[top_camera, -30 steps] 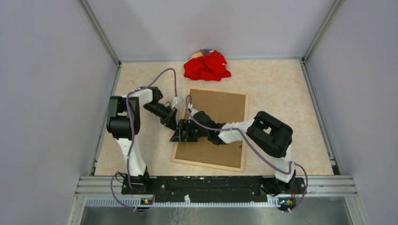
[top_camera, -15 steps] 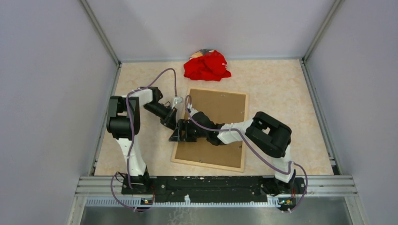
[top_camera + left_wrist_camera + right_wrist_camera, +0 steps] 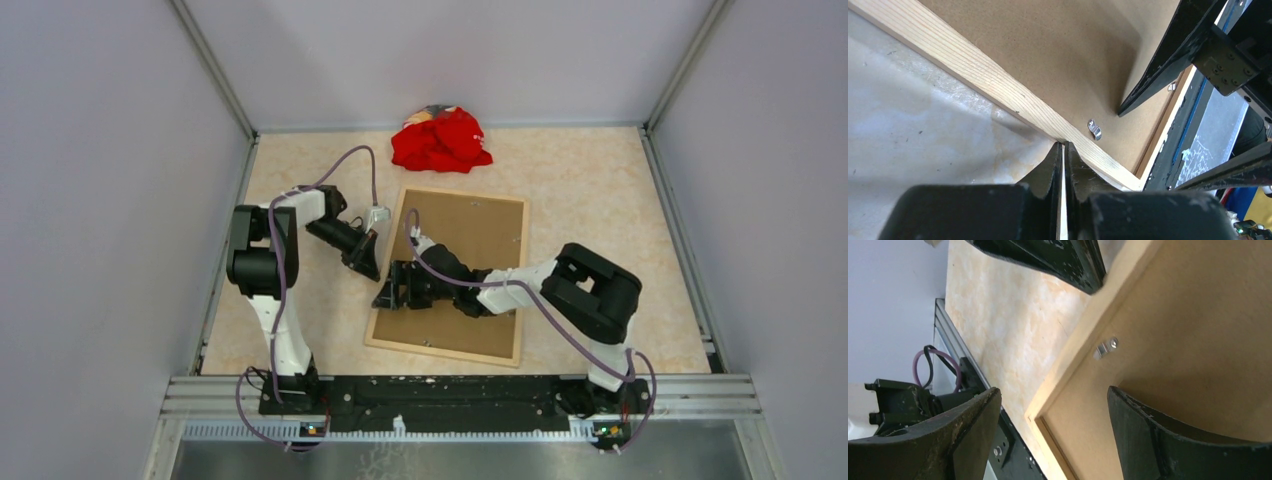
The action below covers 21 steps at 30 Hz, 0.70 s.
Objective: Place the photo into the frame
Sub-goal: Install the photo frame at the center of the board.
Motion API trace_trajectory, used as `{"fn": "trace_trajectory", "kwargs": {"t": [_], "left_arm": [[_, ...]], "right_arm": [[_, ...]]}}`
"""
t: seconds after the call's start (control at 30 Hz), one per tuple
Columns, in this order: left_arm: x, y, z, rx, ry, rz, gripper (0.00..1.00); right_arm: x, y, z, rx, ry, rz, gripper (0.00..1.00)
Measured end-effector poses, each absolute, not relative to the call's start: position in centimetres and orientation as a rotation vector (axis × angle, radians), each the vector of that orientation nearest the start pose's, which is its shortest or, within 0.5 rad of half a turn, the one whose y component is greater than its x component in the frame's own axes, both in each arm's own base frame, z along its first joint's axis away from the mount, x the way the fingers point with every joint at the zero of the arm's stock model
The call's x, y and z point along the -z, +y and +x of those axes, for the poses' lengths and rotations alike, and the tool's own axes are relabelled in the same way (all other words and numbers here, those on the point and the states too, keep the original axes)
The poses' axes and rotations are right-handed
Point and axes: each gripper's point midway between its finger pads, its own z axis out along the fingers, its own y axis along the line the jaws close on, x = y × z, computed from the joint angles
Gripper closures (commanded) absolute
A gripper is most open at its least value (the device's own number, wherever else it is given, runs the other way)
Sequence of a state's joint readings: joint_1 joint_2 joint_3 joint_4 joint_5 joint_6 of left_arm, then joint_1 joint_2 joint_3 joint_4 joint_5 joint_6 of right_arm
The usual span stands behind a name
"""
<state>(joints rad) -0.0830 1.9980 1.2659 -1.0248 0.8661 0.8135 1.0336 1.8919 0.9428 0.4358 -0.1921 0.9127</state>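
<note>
The light-wood frame (image 3: 522, 285) lies face down mid-table, and the brown backing board (image 3: 470, 228) fills it. The photo is not in view. My left gripper (image 3: 368, 266) is shut and empty, its tips touching the outer side of the frame's left rail (image 3: 988, 80) beside a small metal clip (image 3: 1094, 129). My right gripper (image 3: 389, 296) is open and empty, low over the same left rail, a little nearer the front. In the right wrist view its fingers (image 3: 1168, 440) straddle the rail (image 3: 1083, 335) and the board's edge, with the clip (image 3: 1106, 347) ahead.
A crumpled red cloth (image 3: 440, 140) lies at the back of the table, just beyond the frame. Grey walls close in the left, right and back. The black arm-mount rail (image 3: 450, 390) runs along the front edge.
My right gripper has moved a little to the right. The right arm's elbow has swung right. The left gripper has stayed put.
</note>
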Motion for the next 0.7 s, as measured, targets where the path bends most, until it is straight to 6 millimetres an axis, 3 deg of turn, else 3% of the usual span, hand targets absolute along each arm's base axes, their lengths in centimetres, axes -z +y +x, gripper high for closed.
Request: {"fn": "trace_trajectory", "kwargs": {"t": [0.23, 0.7], "left_arm": [[-3.3, -13.7, 27.4, 1.265, 2.501, 1.071, 0.92], [-3.3, -13.7, 27.4, 1.265, 2.501, 1.072, 0.92]], "right_arm": [[-5.9, 44.9, 19.2, -1.277, 2.375, -0.262, 0.22], [-6.0, 46.8, 20.8, -1.27, 2.353, -0.237, 0.22]]}}
